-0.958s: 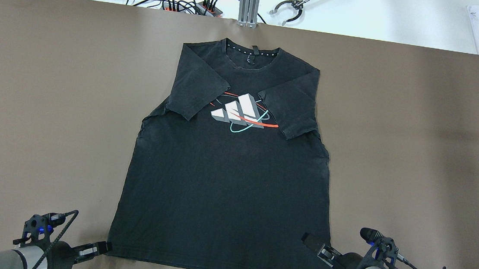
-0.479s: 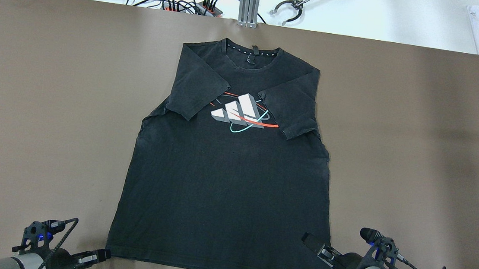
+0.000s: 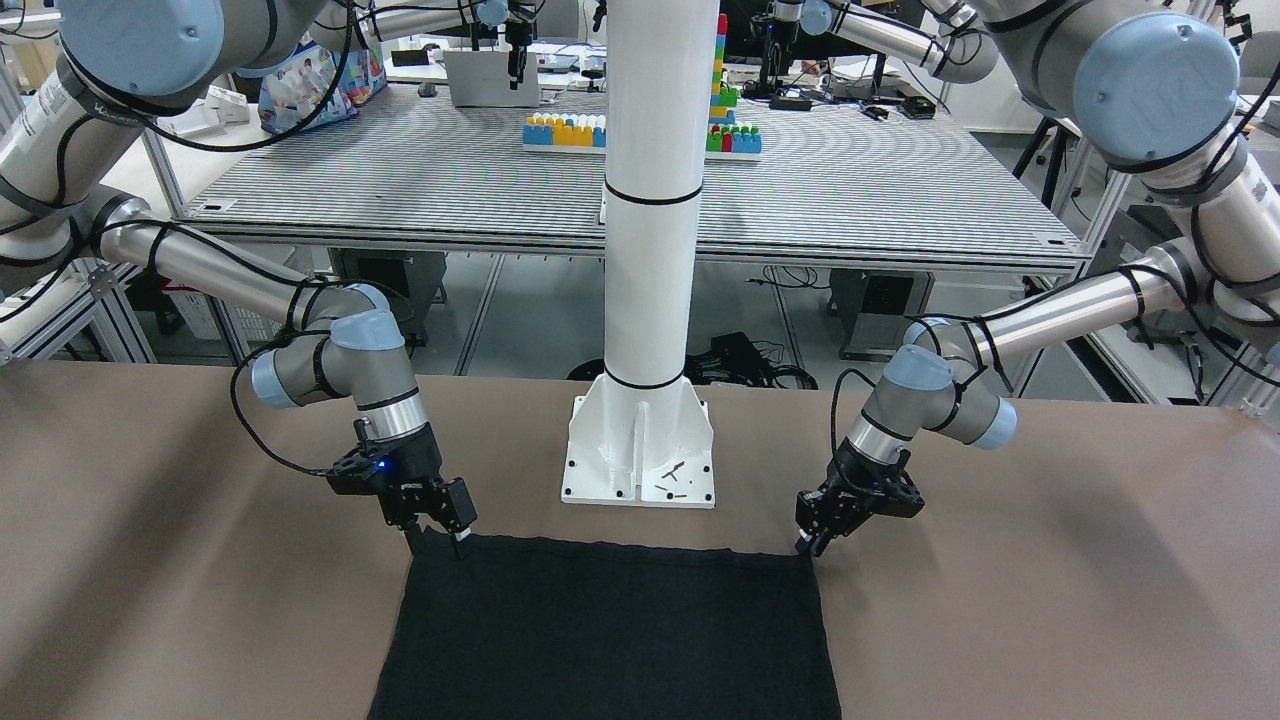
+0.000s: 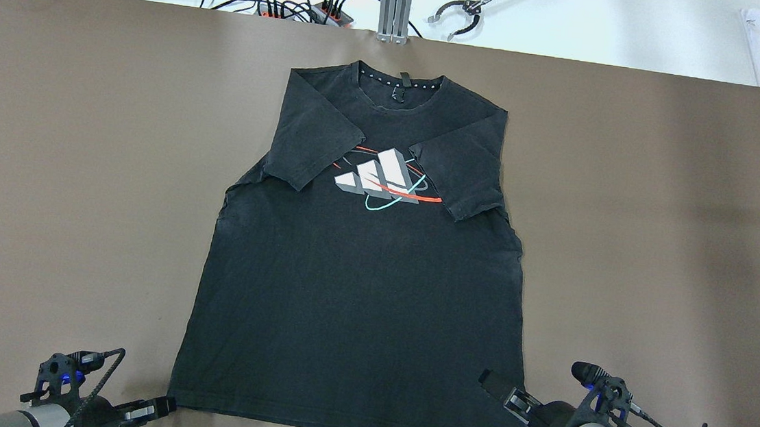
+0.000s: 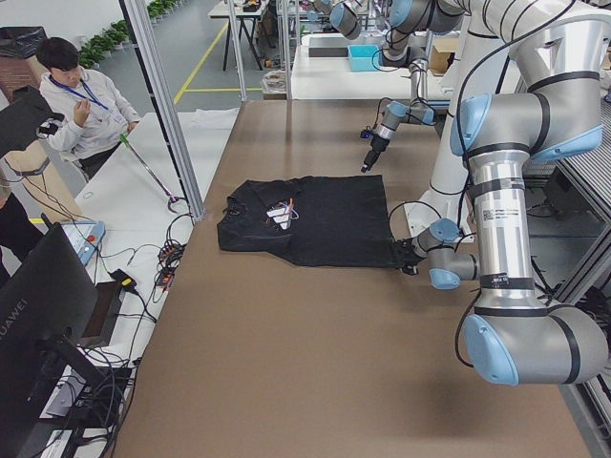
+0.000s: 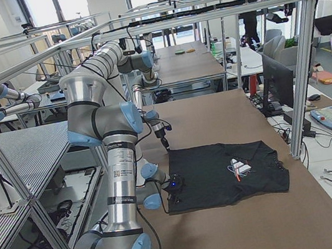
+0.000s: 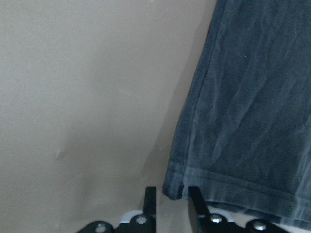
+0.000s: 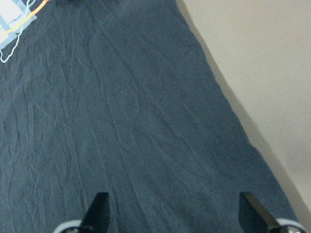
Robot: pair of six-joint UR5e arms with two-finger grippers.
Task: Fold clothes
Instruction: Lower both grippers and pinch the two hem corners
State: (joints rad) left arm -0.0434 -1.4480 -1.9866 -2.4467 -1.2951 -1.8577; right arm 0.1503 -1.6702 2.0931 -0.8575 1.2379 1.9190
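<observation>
Black T-shirt (image 4: pixel 361 274) lies flat mid-table, sleeves folded in; the left end effector (image 4: pixel 149 410) narrowly straddles the 7 o'clock hem corner, ungripped, while the right end effector (image 4: pixel 505 393) waits open at 5 o'clock.

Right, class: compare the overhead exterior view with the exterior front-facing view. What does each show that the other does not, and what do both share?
Only the overhead shows the shirt's collar, both sleeves folded inward, and the logo.

Only the front-facing view shows the white pillar, its base plate, and the toy bricks on the table behind.

Both show the shirt's hem at the robot's end, with the left tool at one hem corner, the right tool over the hem by the other, and the brown table.
</observation>
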